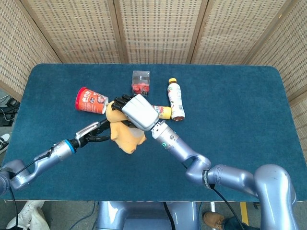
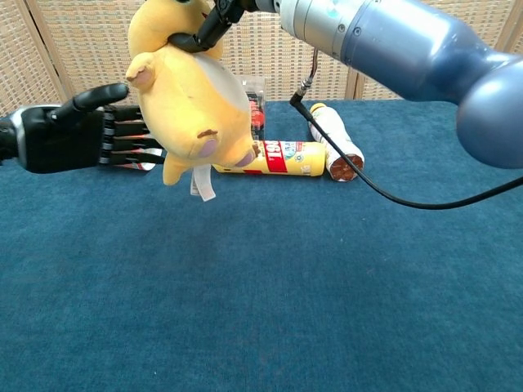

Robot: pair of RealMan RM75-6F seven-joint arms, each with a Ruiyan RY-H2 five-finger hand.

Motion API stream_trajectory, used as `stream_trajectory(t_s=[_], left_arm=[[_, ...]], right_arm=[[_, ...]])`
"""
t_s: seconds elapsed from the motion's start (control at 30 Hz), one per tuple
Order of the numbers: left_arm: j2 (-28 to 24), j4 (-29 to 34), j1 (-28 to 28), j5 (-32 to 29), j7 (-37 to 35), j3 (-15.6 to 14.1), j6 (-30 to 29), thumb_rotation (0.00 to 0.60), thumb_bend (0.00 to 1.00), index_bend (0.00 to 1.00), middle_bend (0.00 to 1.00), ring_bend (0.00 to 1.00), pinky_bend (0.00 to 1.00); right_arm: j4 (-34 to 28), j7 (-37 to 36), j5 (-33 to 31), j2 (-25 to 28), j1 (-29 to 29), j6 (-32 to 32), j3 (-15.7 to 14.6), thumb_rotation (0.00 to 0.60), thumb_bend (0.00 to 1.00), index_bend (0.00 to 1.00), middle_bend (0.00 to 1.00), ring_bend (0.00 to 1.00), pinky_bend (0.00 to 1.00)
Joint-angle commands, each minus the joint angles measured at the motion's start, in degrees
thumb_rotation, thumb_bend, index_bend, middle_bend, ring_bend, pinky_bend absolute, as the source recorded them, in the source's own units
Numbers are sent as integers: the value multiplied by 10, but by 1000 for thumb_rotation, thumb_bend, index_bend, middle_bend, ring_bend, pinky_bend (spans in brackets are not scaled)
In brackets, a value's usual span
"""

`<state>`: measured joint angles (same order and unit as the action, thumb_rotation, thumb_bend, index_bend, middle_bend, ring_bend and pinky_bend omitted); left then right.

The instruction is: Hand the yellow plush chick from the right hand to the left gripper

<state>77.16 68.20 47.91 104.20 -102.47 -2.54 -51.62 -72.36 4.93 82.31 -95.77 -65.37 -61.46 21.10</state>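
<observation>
The yellow plush chick [image 1: 125, 136] hangs above the blue table [image 1: 230, 96], gripped at its head by my right hand [image 1: 138, 111]. In the chest view the chick [image 2: 192, 98] dangles with a white tag below it, and the right hand [image 2: 206, 24] holds it from the top edge. My left hand [image 1: 93, 132] reaches in from the left with its fingers stretched out and apart. In the chest view the left hand [image 2: 82, 135] has its fingertips at the chick's side and holds nothing. Whether they touch the plush I cannot tell.
A red cup [image 1: 91, 100] lies on its side at the back left, mostly hidden behind my left hand in the chest view. A clear box [image 1: 140, 81], a lying yellow tube [image 2: 282, 159] and a lying bottle [image 1: 175, 98] sit behind the chick.
</observation>
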Motion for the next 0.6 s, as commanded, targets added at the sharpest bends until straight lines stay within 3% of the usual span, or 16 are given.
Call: stream_trajectory(t_s=[0.03, 0.23, 0.47, 0.6], left_arm=[[46, -39, 35, 12, -78, -19, -25, 381, 0, 0, 0, 0, 0], [54, -68, 65, 31, -132, -40, -69, 379, 0, 0, 0, 0, 0], [54, -76, 79, 32, -123, -62, -86, 396, 0, 0, 0, 0, 1], [59, -74, 82, 23, -118, -66, -87, 528, 0, 0, 0, 1, 81]], right_arm=[[2, 0, 2, 0, -1, -1, -1, 600, 674, 617, 620, 658, 730], [3, -4, 1, 2, 0, -2, -5, 600, 673, 618, 620, 658, 730], [5, -3, -2, 1, 0, -3, -6, 600, 672, 618, 620, 658, 730], [5, -7, -3, 0, 1, -5, -6, 600, 672, 618, 620, 658, 730]])
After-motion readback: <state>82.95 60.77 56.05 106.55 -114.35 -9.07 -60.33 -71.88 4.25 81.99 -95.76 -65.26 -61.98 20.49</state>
